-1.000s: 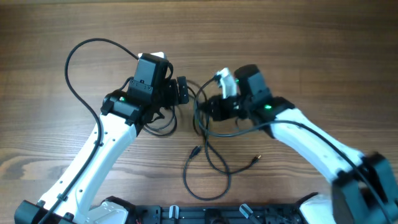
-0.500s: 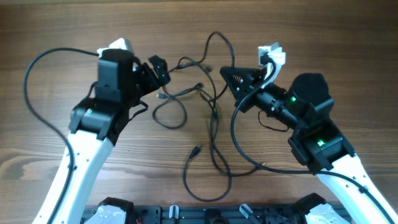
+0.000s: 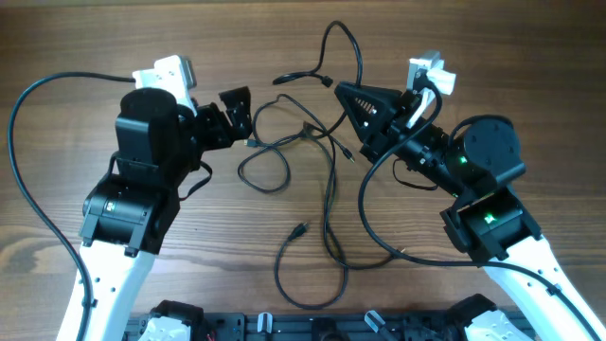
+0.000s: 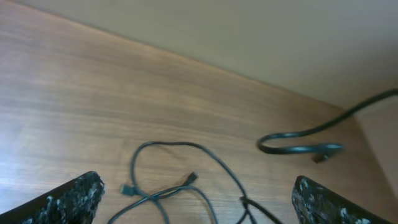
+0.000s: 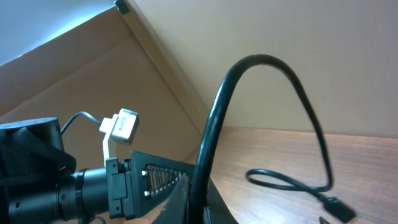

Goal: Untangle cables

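1. Claws first. The right claw [image 3: 343, 91] has its jaws closed on one cord [image 5: 214, 118] right at the tips. The cord rises from the pinch in a stiff arch and drops to a plug [image 5: 334, 202] beyond.
2. The left claw [image 3: 239, 114] stands wide open with nothing between its fingers, just beside the left edge of the tangle.
3. The cables [image 3: 327, 166] lie mid-worktop [image 3: 530, 47] between the two arms. Loops cross at the far side, and one long loop trails toward the near edge.
4. The step in hand, as I judge it, is drawing the pinched cord free. Pull it slowly up and away from the tangle, watching for crossings that tighten. The open claw would do well to pin a neighbouring strand so the whole bundle does not drag along.
5. The cords are thin, black, round and rubbery-looking, springy enough to hold their curves. Their plug ends are small and blocky, so likely to snag. The worktop is flat, matte, brown wood-grain.
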`<move>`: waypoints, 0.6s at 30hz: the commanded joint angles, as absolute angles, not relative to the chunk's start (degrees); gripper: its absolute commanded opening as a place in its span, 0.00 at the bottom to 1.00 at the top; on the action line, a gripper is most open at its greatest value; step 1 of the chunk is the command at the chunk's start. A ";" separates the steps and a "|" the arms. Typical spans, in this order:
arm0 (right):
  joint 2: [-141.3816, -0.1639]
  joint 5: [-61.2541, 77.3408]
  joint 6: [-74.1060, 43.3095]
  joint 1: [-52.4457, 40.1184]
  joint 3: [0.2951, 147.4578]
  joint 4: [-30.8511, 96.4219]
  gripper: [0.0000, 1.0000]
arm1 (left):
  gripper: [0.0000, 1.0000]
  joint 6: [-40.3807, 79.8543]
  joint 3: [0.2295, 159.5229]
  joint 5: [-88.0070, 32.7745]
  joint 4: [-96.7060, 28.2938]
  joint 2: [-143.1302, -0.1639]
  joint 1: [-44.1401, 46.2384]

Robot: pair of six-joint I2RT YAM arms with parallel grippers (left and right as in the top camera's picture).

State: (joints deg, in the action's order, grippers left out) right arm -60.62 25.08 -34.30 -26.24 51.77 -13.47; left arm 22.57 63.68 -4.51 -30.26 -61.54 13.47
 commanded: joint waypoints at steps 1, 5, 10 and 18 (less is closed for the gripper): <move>-59.77 26.17 -36.25 -26.11 52.29 -14.13 0.04 | 1.00 23.77 63.77 -11.77 -28.62 -61.14 13.21; -59.77 26.20 -37.63 -26.11 52.29 -14.22 0.04 | 1.00 30.55 63.77 -17.26 -28.67 -61.82 13.21; -59.77 27.11 -39.86 -26.11 52.29 -14.76 0.04 | 0.98 13.45 63.77 -17.32 -29.80 -63.42 13.21; -59.79 29.85 -48.03 -26.11 52.29 -15.99 0.04 | 0.98 -10.41 63.77 -17.37 -29.12 -66.17 13.23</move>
